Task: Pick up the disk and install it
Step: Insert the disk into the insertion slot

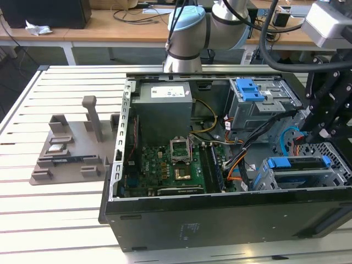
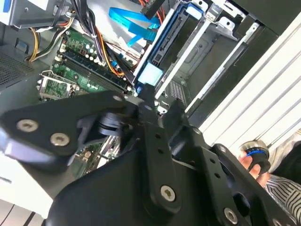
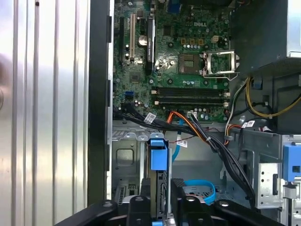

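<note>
First wrist view: gripper (image 3: 160, 197) sits directly over the drive cage (image 3: 124, 162) at the front corner of the open PC case (image 3: 99, 117). The disk (image 3: 159, 181) stands on edge in the cage slot, its blue rail tab (image 3: 158, 154) sticking out toward the motherboard (image 3: 183, 61). The fingers (image 3: 178, 188) flank the disk's edge, closed down to about its thickness, still closing and not clamped on it. I can't confirm actual pad contact from here.

Second wrist view: same story, the blue tab (image 2: 150, 74) and the disk's edge (image 2: 164, 42) run out ahead of the gripper (image 2: 150, 106) along the cage rails. A person's hand (image 2: 251, 160) holds a small device with a blue ring, well apart from the case.

Exterior view: the arm's black tool head (image 1: 330, 115) hangs over the cage end of the case, on the exterior view's right. A blue-railed drive (image 1: 297, 163) sits in the lower cage there, likely the same disk. The grey power supply (image 1: 164, 107) and the blue latch (image 1: 247, 89) on the upper bay are untouched.

Judgement: the disk sits edge-on so its rails line up with the cage guides. It looks partly to mostly seated, with the tab still proud of the cage. The cable bundle (image 3: 197, 129) runs close beside the slot and could snag.
</note>
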Controlling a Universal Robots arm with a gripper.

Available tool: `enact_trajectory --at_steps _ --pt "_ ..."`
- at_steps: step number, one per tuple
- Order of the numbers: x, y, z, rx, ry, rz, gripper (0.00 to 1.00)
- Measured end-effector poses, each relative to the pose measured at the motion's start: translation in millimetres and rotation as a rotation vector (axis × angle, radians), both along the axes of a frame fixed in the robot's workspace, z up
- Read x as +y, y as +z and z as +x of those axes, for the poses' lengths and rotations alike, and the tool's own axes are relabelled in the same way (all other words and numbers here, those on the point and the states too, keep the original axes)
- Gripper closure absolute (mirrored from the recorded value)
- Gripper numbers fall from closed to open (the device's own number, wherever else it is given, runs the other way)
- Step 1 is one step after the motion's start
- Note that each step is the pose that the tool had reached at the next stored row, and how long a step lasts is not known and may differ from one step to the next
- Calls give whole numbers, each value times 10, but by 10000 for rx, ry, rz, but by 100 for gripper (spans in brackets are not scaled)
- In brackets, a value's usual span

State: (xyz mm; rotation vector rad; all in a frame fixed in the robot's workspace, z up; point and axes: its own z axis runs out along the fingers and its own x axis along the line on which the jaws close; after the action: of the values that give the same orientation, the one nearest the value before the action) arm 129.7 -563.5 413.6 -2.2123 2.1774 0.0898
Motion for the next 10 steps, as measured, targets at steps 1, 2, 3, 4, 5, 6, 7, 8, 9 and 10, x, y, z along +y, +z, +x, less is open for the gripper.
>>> enact_trajectory --at_steps 1,2,3,4,5,6,7,8,9,10 --pt "0 -7 0 2 0 5 70" --pt "1 -16 0 3 1 3 76" --pt "6 -27 0 5 1 2 82" --pt "21 -44 1 8 4 2 88" --pt "38 -56 2 12 8 2 88" --pt "56 -69 5 17 14 3 89" --pt "78 -83 10 22 22 4 89" --pt "102 -97 15 27 24 3 89" --pt "127 -114 27 30 26 1 89" --pt "154 -133 45 36 26 -1 89"
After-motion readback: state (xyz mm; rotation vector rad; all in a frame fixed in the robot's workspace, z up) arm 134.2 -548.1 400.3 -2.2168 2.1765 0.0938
